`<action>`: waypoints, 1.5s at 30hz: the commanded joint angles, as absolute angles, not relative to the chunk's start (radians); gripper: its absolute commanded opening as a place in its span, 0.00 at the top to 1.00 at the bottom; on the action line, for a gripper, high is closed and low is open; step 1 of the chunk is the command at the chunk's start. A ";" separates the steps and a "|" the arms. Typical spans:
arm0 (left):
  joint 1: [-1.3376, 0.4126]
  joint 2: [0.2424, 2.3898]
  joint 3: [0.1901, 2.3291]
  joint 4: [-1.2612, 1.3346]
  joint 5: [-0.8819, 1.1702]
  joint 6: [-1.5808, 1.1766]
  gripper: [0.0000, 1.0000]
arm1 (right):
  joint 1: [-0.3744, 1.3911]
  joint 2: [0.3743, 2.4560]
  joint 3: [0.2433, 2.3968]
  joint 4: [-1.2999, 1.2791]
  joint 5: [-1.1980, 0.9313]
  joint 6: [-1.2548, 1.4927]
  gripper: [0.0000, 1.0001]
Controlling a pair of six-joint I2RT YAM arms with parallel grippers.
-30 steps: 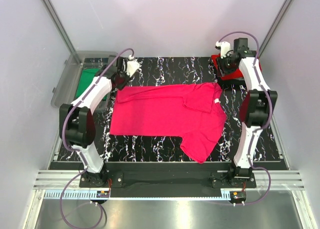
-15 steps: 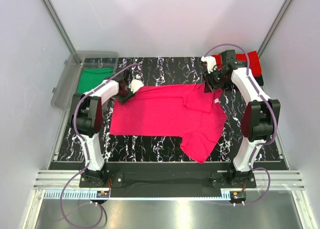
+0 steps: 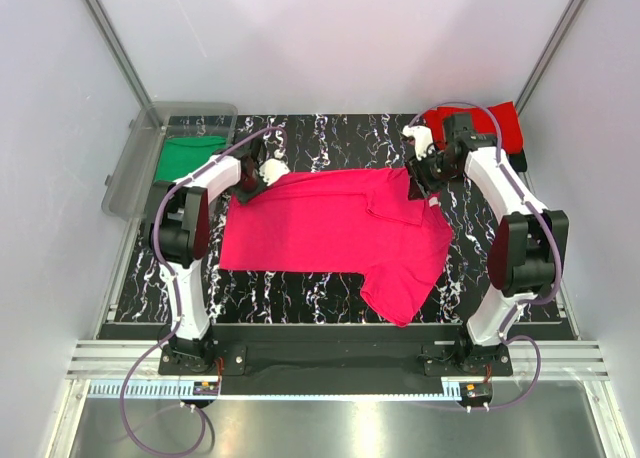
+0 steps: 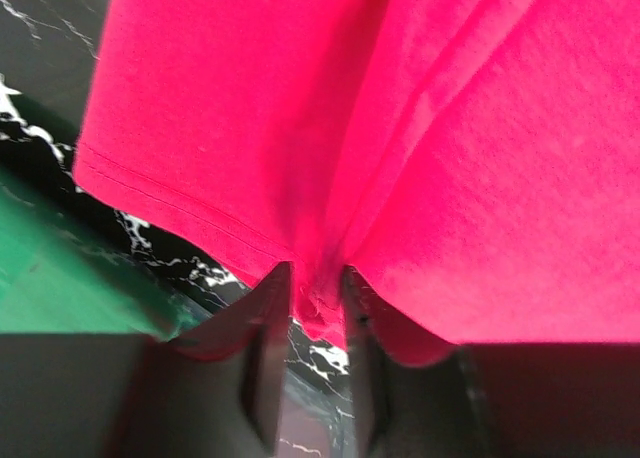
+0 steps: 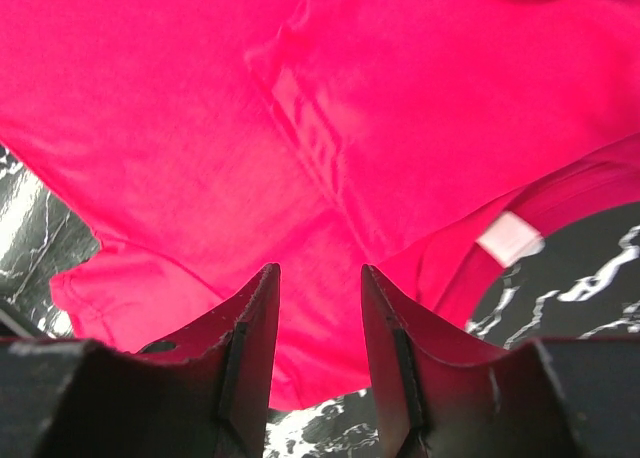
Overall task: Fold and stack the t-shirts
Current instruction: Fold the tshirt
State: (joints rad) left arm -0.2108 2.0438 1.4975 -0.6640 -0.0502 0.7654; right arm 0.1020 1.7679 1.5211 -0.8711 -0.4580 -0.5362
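- Top external view is showing the magenta-pink t-shirt lying spread across the middle of the black marbled table, its neck pointing toward the right edge.
- The left gripper is pinching the shirt's hem corner near the table's far left corner, its fingers clamped on puckered cloth.
- The right gripper is hovering with jaws apart over the shirt, near the white neck label.
- The red t-shirt is sitting at the far right corner.
- The green t-shirt is lying in the clear plastic bin beside the left edge.
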 commanded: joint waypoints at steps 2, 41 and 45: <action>-0.206 1.999 1.523 -0.709 -0.041 0.792 0.98 | 0.114 1.710 1.488 -0.881 -0.482 -0.543 0.55; -0.225 1.921 1.387 -0.653 -0.104 0.842 0.70 | 0.115 1.678 1.180 -0.698 -0.360 -0.672 0.56; -0.227 1.914 1.388 -0.652 -0.104 0.801 0.67 | 0.115 1.744 1.239 -0.664 -0.359 -0.666 0.56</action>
State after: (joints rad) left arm -0.2222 1.9186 1.3571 -0.6781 -0.1009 0.8497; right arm 0.1051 1.7054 1.1740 -0.7357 -0.3744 -0.6685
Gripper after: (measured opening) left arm 0.320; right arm 0.438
